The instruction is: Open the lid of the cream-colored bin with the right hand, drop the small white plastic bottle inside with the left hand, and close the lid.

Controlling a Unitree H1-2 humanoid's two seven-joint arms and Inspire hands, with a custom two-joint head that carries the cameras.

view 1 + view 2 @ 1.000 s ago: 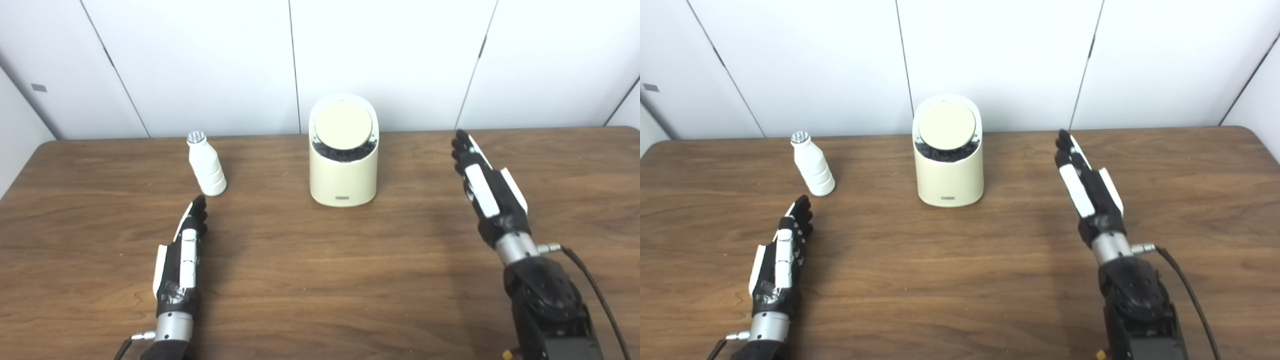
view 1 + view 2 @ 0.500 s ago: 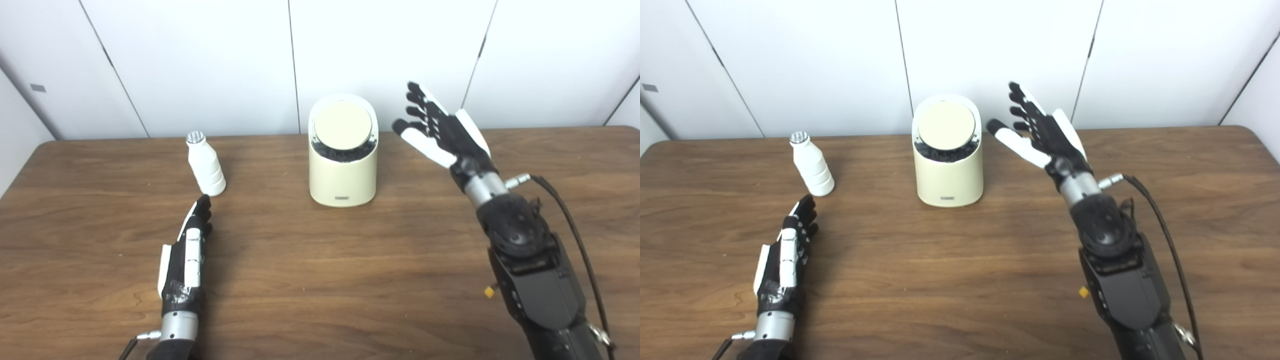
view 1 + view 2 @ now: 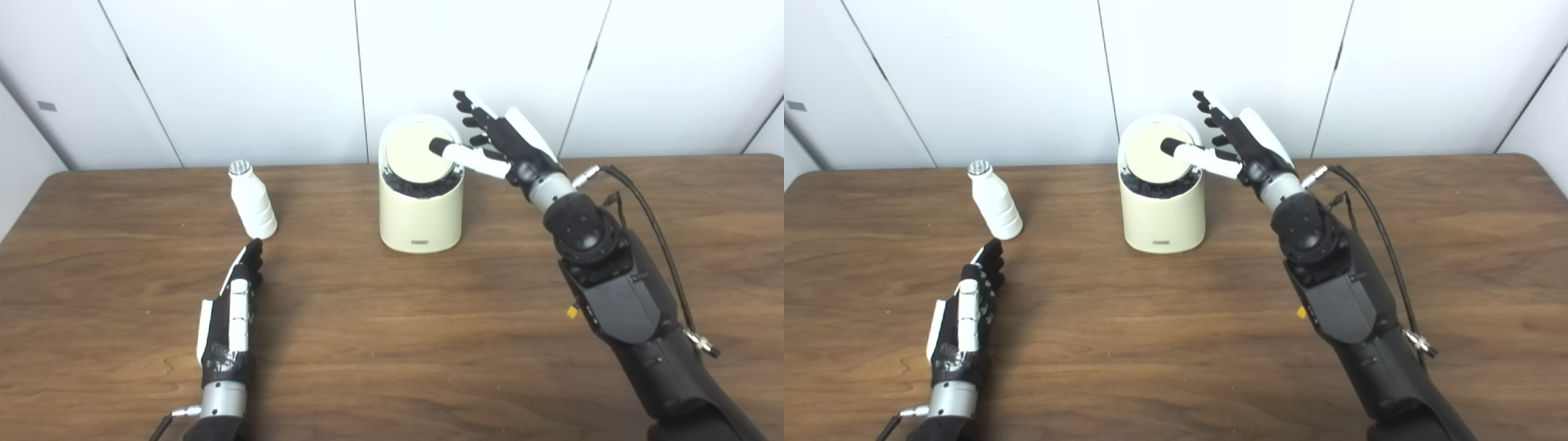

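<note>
right hand spread, thumb over bin lid.

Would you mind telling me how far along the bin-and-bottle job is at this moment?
Nothing is finished. The round lid of the cream-colored bin is tilted but not opened. In hand: the right hand is open beside the bin's top, its thumb reaching over the lid; contact cannot be confirmed. Left: the white bottle stands untouched on the table, the open left hand held on edge short of it. Opening, dropping and closing remain.
</note>
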